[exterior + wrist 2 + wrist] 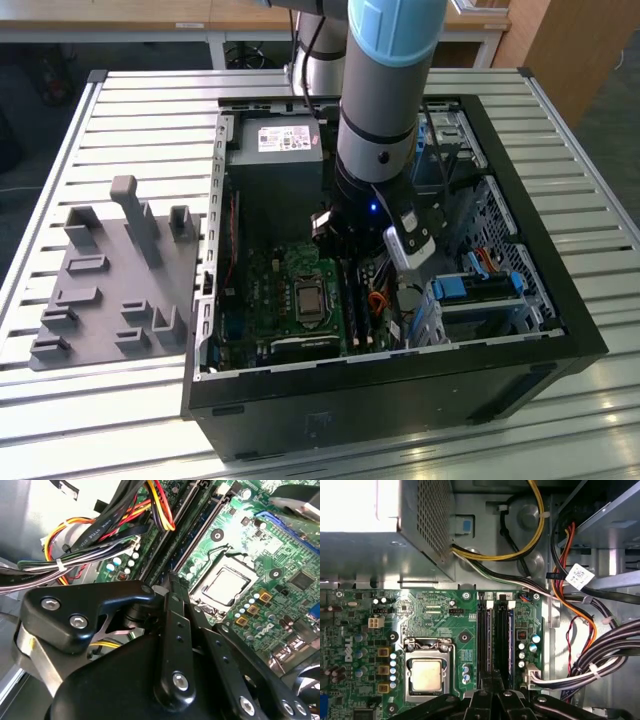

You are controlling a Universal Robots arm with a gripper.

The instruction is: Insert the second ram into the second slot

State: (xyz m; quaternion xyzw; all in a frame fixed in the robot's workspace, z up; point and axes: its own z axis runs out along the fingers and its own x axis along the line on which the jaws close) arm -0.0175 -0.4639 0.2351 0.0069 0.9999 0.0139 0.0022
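Inside the open computer case [520, 300], my gripper [492, 692] hangs low over the row of memory slots [492, 640] beside the processor socket [427, 675]. In the second wrist view, the gripper [167, 582] has its fingertips pressed together right above a slot, and I cannot tell if anything sits between them. A thin blue ram stick [510, 645], seen edge-on, stands in the slot nearest the cables. I cannot tell if it is the second ram. The arm's wrist [380, 190] hides the fingers in the exterior view.
A thick bundle of black, yellow and orange cables [600, 655] runs close beside the slots. The power supply [275, 150] fills the case's far corner, and drive bays with blue latches [475, 290] stand on the exterior view's right. A grey fixture plate [110, 280] lies outside the case.
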